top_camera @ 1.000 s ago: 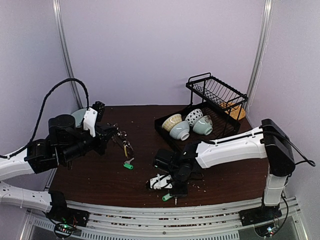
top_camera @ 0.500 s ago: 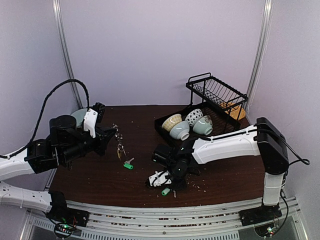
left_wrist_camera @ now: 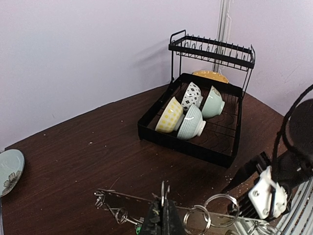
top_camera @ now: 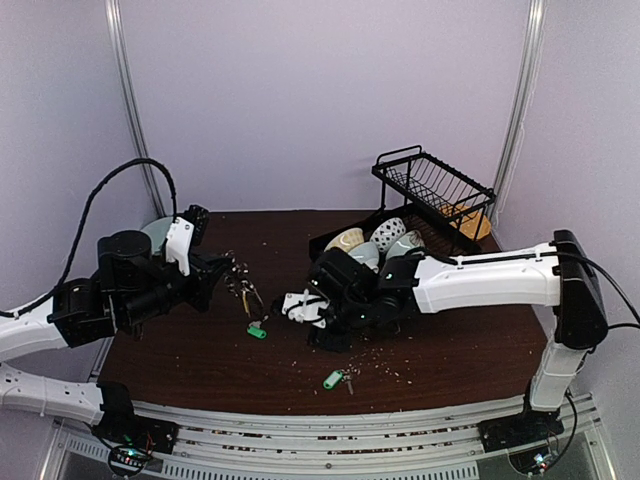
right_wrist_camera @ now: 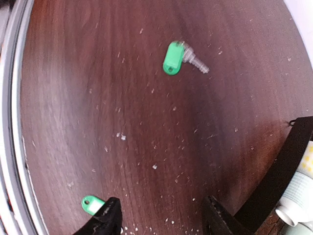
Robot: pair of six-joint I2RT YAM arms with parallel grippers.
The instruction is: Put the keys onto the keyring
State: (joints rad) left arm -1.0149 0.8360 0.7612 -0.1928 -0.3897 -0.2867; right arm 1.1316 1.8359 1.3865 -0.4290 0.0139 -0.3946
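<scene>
Judged partly done. Clamped shut in the left gripper (top_camera: pixel 212 268): the thin silver-grey wire keyring (top_camera: pixel 240 278), lifted off the dark brown wooden table (top_camera: pixel 450 350), well left of the black wire dish rack (top_camera: pixel 440 185). Hanging from it already: small silver split rings (left_wrist_camera: pixel 195 219) and what look like plain silver keys, too small to count.

Left to thread: two green-tagged metal keys lying loose, one (top_camera: pixel 257 330) left of the rack and just under the ring, the other (top_camera: pixel 333 379) in front of the rack, near the table's front edge.

Hovering just beside the rack's front-left corner: the right gripper (top_camera: pixel 300 305), jaws parted about halfway, holding nothing.

Shown only from above: both arms and both loose keys together, though the wire is barely traceable there. Shown only from the left wrist: dark fingers (left_wrist_camera: pixel 164 221) pinched onto the wire, rings strung along it. Shown only from the right wrist: bare table in the gap between the fingers (right_wrist_camera: pixel 110 218), a silver shank on one green tag, and the second tag just beside one fingertip.
</scene>
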